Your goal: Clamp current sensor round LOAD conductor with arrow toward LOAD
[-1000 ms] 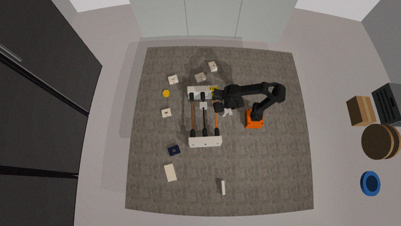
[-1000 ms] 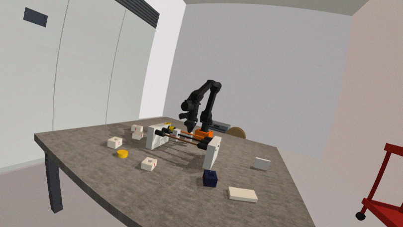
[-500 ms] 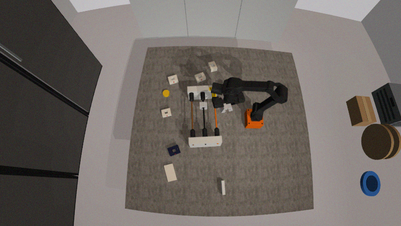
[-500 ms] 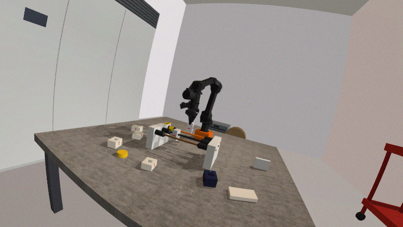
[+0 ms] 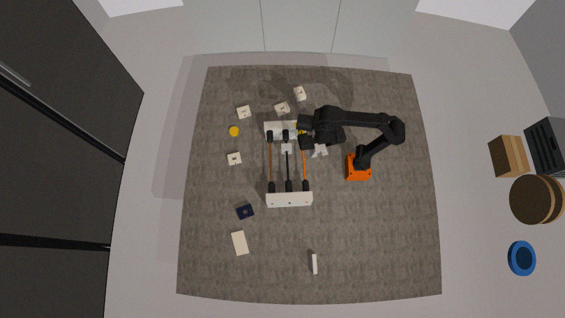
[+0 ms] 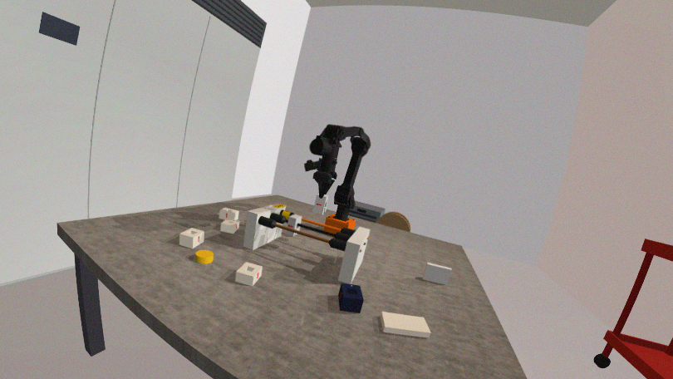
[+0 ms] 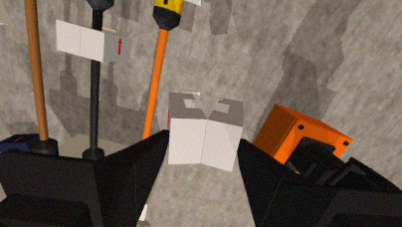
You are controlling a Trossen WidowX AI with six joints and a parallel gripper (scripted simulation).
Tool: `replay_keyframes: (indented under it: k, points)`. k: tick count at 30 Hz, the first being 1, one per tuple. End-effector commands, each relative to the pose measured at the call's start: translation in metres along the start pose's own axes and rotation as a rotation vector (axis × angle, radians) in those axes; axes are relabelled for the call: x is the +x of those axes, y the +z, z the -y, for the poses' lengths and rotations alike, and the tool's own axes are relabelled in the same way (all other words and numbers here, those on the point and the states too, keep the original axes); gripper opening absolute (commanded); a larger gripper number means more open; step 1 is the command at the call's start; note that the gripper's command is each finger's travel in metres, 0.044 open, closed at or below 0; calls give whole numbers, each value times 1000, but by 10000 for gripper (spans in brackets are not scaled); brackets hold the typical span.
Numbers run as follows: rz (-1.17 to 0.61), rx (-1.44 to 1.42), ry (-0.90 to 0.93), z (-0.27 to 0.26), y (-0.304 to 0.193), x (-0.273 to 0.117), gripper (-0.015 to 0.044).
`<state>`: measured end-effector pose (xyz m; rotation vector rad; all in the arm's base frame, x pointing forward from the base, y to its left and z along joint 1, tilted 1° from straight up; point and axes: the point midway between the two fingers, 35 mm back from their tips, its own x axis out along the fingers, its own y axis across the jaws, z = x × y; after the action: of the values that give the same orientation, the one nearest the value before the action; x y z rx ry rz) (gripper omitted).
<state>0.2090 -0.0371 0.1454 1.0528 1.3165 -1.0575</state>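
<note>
My gripper [image 6: 321,195] [image 7: 203,139] is shut on the white open split-core sensor [image 5: 319,150] [image 6: 320,205] [image 7: 186,141], one finger on each side. The sensor's two halves gape away from the wrist camera. A red arrow shows on its side in the exterior view. It is held above the table, beside the orange conductor [image 5: 303,165] [image 7: 155,85] and not around it. A yellow marker [image 5: 301,132] [image 6: 279,206] sits at that conductor's end block; its lettering is not readable. A closed white sensor [image 5: 286,148] [image 6: 294,224] [image 7: 80,41] is on the black conductor [image 5: 287,167] [image 7: 95,100].
The conductors run between two white end blocks [image 5: 289,199] [image 6: 355,255]. A brown conductor [image 5: 270,162] [image 7: 37,75] is farthest from my base [image 5: 357,167]. Several white sensors, a dark blue block [image 5: 244,208] [image 6: 351,297], a yellow disc [image 5: 233,131] [image 6: 204,257] and white plates stand around.
</note>
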Motion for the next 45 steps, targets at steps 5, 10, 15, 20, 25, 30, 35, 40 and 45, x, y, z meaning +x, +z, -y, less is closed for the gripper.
replay_keyframes:
  k: [5,10,15,20,25,30,35,40,45]
  points:
    - [4,54,7,-31,-18,-1,0]
    - [3,94,9,-51,-36,2,0]
    - [1,134,10,-69,-56,5,0]
    - [0,145,10,-74,-62,8,0]
    - [0,145,10,-75,-62,15,0]
    - [0,145,10,-75,-62,23,0]
    - [0,145,10,-76,-63,32,0]
    - [0,146,10,-76,-63,40,0]
    - [0,146,10,-76,-63,48,0]
